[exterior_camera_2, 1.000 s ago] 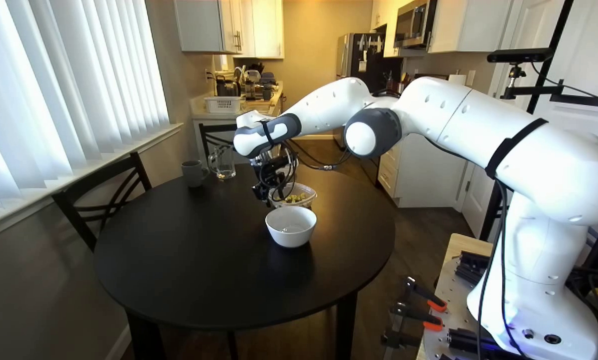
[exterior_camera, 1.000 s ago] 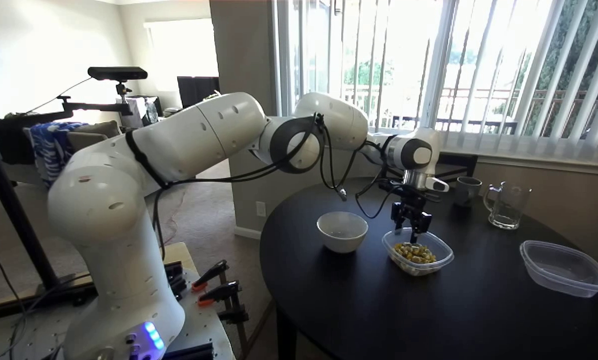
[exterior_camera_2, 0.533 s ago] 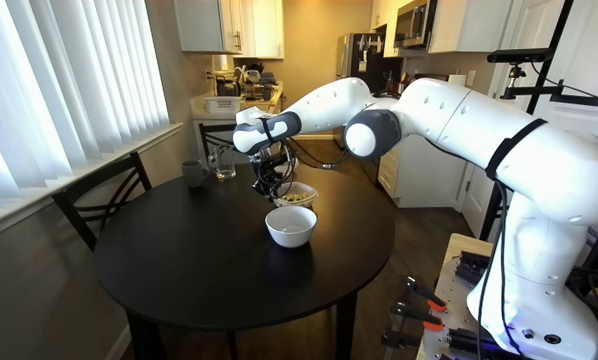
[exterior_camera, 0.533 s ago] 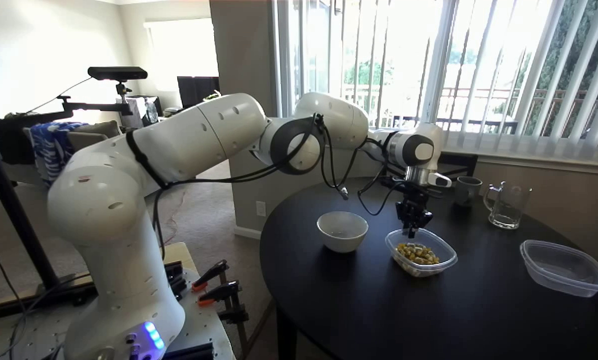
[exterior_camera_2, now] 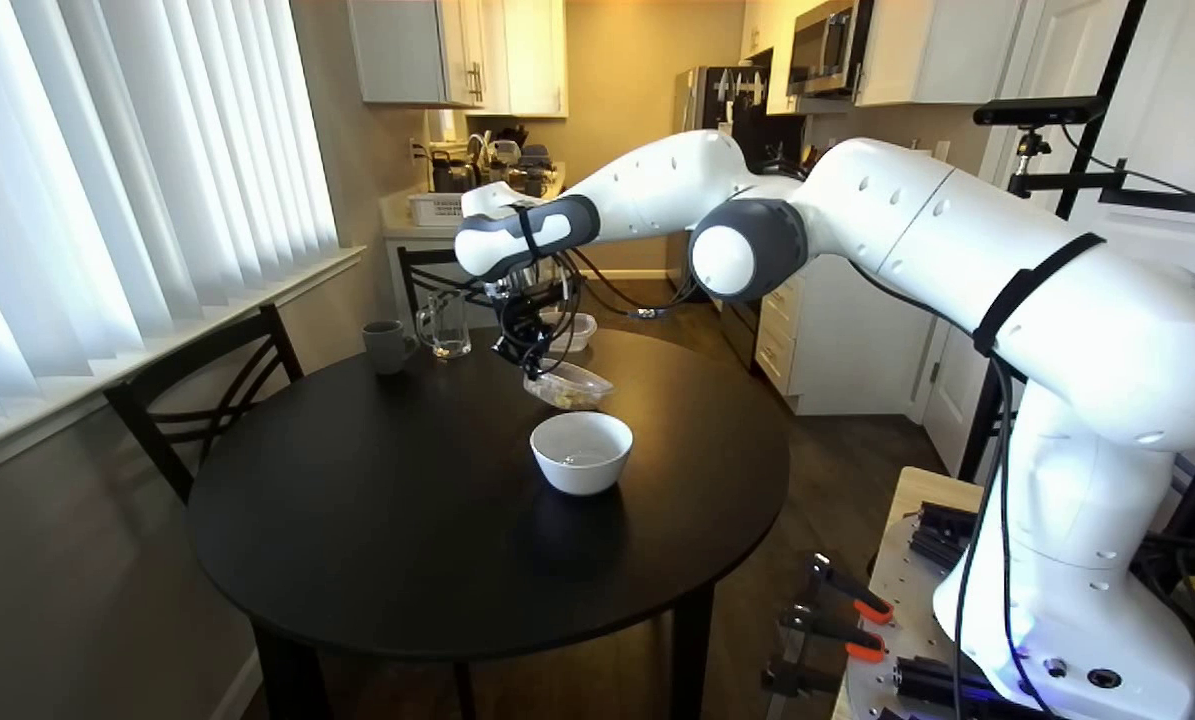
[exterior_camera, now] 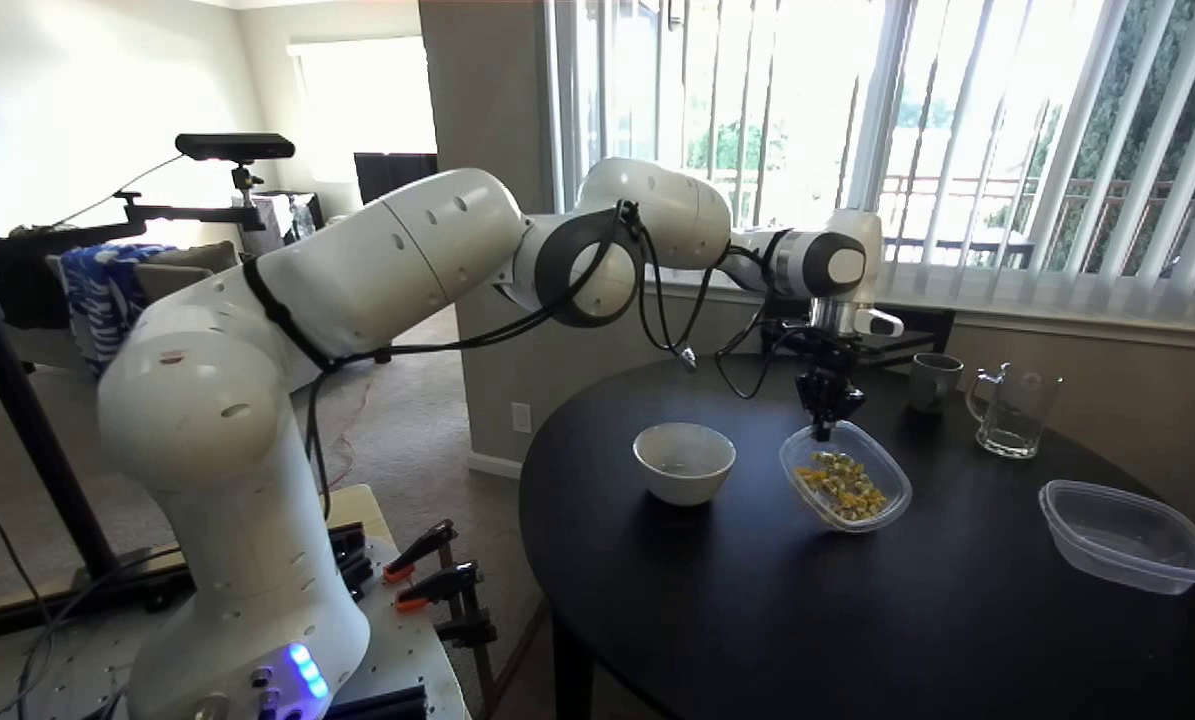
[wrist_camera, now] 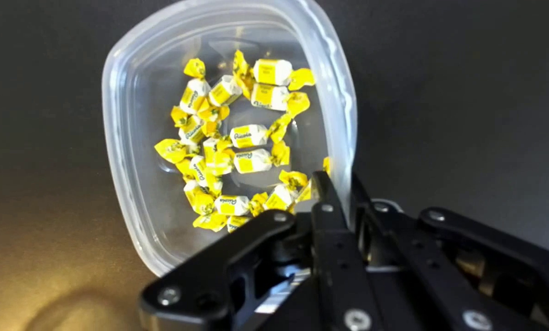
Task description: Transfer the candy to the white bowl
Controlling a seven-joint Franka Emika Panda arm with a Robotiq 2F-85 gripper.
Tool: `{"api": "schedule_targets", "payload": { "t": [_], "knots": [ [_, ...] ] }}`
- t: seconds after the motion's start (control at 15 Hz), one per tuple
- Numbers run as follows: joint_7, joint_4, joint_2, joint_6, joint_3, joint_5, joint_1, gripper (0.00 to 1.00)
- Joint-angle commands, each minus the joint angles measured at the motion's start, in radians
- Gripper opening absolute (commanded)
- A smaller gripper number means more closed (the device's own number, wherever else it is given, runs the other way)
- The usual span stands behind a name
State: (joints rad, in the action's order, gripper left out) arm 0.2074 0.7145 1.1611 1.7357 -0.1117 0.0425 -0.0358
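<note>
In the wrist view my gripper (wrist_camera: 341, 184) is shut on the rim of a clear plastic container (wrist_camera: 118, 151), one finger inside the wall and one outside. Yellow-and-white wrapped candy (wrist_camera: 251, 161) lies spread over the container's floor. An exterior view has the container (exterior_camera: 889, 468) hanging tilted from the gripper (exterior_camera: 823, 428), its far end lower and the candy (exterior_camera: 842, 485) gathered toward that low side. The white bowl (exterior_camera: 684, 488) stands upright on the table, beside the container and apart from it; nothing but a glint shows inside the bowl (exterior_camera_2: 582, 465).
A second clear container (exterior_camera: 1127, 540) sits near the table's far end. A glass mug (exterior_camera: 1012, 425) and a grey mug (exterior_camera: 932, 382) stand toward the window side. The round black table (exterior_camera_2: 357, 540) has chairs (exterior_camera_2: 222, 390) by its edge.
The jaws have come together on the container's rim. Arm and gripper have risen, lifting the gripped side, so the container has gone from level to tilted and the candy has slid downward.
</note>
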Motion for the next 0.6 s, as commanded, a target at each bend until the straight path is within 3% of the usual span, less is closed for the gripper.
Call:
{"api": "schedule_targets", "payload": {
  "t": [0.0,0.2,0.53],
  "knots": [
    [0.171,0.072,-0.080,-0.055,-0.015,-0.011,0.034,0.02],
    [0.267,0.101,-0.121,-0.088,-0.016,-0.003,0.065,0.02],
    [0.361,0.199,-0.211,-0.018,-0.035,0.018,0.113,0.02]
  ]
}}
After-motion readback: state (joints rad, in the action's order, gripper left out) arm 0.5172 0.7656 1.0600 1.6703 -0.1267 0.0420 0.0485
